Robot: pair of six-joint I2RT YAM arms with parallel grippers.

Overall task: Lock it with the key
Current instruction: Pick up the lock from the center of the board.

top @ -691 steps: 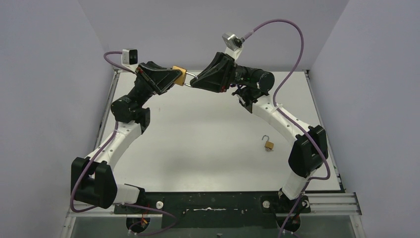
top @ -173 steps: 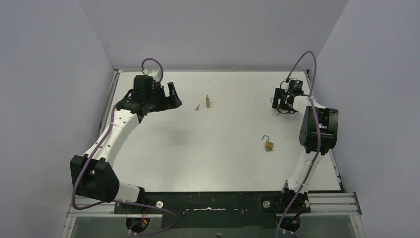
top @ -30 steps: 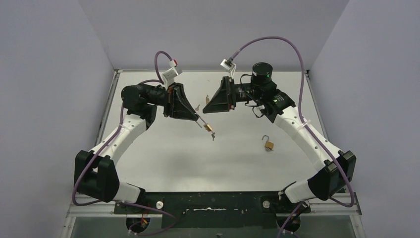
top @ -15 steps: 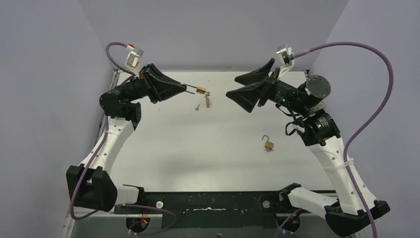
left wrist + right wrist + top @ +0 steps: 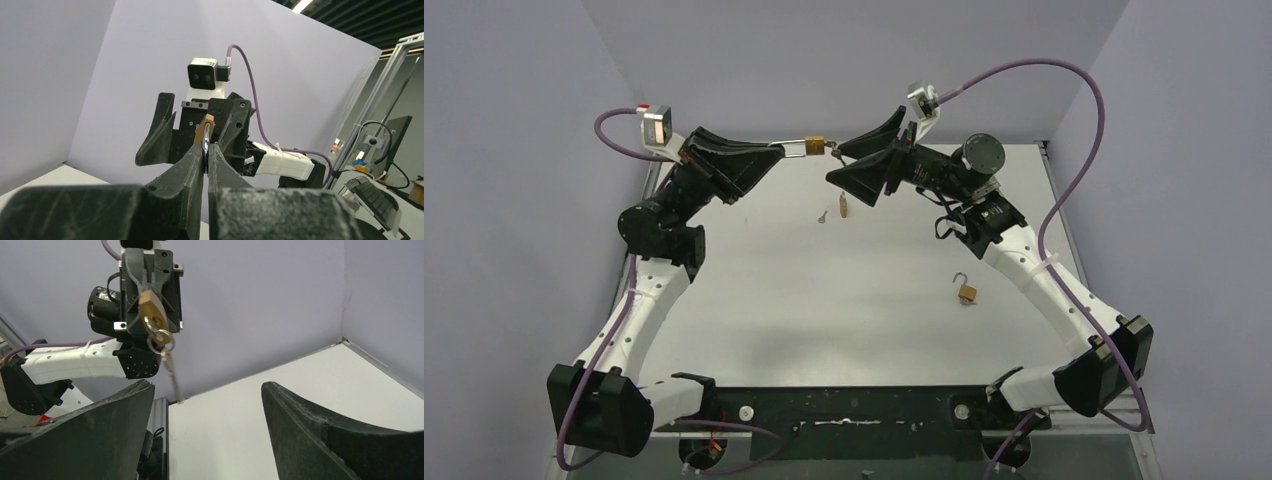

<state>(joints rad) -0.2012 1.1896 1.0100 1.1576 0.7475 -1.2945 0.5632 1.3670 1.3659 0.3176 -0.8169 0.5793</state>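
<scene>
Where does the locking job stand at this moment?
Done: the left gripper is shut on a brass padlock, lifted off the table, with keys dangling from its underside. In hand: the right gripper stands open right next to those keys, gripping nothing. Left: grip the keys and turn to lock it. A second padlock lies open on the table.

Robotics lab, plain lavender walls point(image 5: 514, 150), white table point(image 5: 824, 310), aluminium framing point(image 5: 386, 75), monitor point(image 5: 397, 136) and keyboard point(image 5: 374, 194) beyond
</scene>
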